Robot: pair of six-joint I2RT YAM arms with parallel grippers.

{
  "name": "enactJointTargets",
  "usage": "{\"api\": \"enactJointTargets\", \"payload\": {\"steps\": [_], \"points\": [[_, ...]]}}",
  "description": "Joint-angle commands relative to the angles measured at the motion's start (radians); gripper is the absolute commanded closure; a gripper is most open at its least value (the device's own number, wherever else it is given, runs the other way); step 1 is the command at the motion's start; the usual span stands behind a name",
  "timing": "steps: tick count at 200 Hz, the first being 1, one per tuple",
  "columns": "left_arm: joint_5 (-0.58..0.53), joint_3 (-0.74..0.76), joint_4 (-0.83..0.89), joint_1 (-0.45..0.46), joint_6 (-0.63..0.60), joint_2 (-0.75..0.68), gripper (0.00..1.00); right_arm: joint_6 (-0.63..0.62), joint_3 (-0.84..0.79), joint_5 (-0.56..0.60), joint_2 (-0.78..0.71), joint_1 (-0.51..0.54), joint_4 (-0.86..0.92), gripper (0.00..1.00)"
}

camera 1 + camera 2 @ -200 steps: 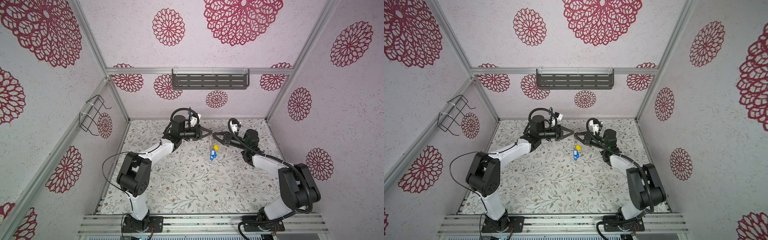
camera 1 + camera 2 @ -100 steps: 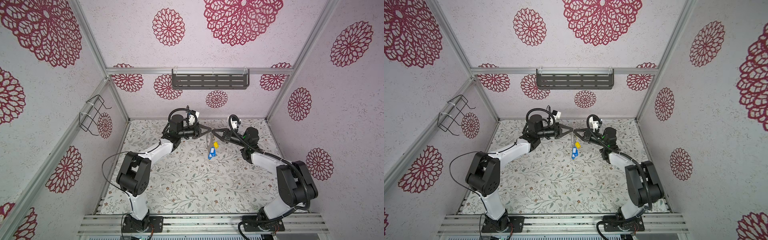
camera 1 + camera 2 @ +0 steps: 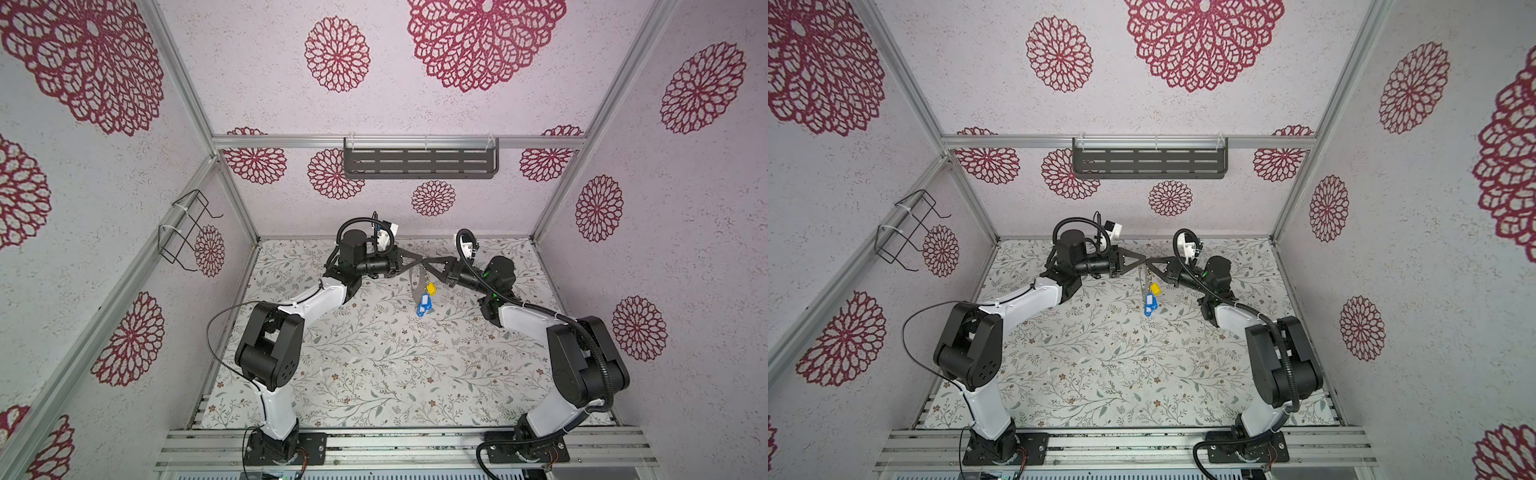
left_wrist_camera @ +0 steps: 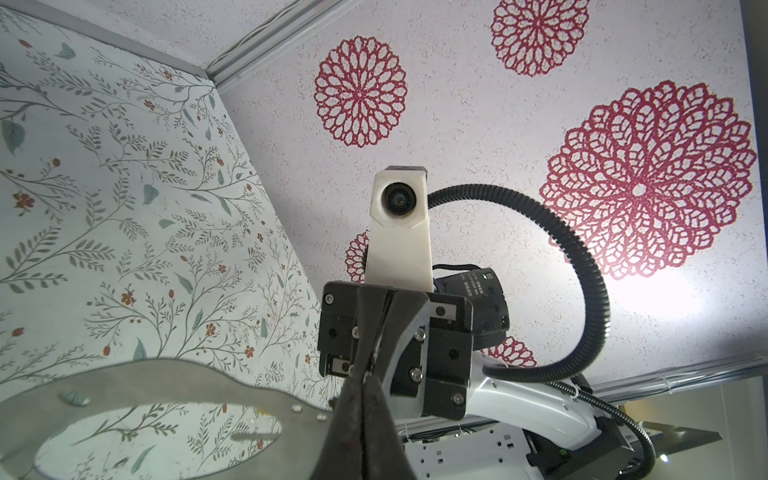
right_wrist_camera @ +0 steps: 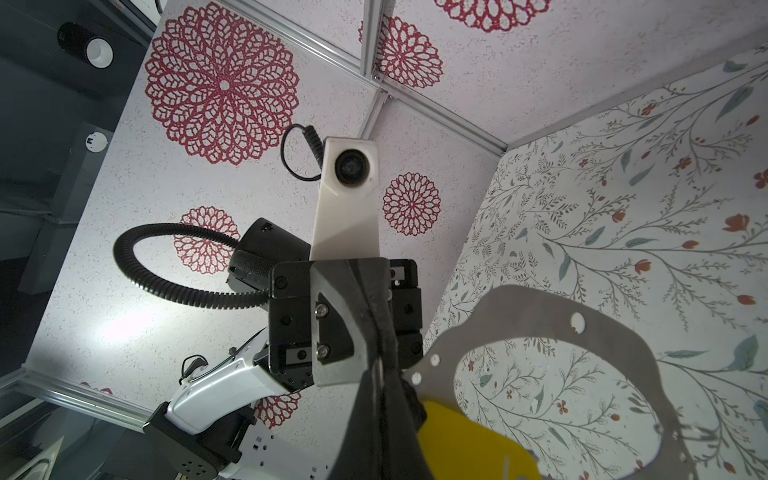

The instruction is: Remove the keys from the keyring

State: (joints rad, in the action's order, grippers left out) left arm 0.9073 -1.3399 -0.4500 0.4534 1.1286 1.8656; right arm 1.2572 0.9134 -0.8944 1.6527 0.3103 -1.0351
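Keyring rim sits between the closed fingers of the right gripper, which pinches it at the edge, just beside 2 small holes in the band. Tip to tip against it is the left gripper. Its jaws stand nearly together with only a thin slit, and the band runs up to them, but whether they grip it I cannot tell. From that meeting point the grey keyring hangs in the air over the back middle of the table, the flowered top showing through its wide hole. The keys dangle on a chain from its top, at the gripper tips: 1 yellow key near the right gripper's fingers, blue ones below it.
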Motion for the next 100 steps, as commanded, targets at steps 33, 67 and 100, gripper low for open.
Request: {"api": "enactJointTargets", "payload": {"steps": [33,67,100], "points": [[-0.082,0.066,-0.178,-0.038,0.106,-0.022,0.63,-0.040,-0.010,0.026,-0.041,0.004,-0.033,1.00],[-0.070,0.081,-0.183,-0.040,0.109,-0.015,0.70,-0.039,-0.013,0.034,-0.048,-0.002,-0.033,1.00],[-0.054,0.081,-0.200,-0.012,0.107,0.004,0.71,-0.030,-0.008,0.035,-0.045,-0.004,-0.042,1.00]]}}
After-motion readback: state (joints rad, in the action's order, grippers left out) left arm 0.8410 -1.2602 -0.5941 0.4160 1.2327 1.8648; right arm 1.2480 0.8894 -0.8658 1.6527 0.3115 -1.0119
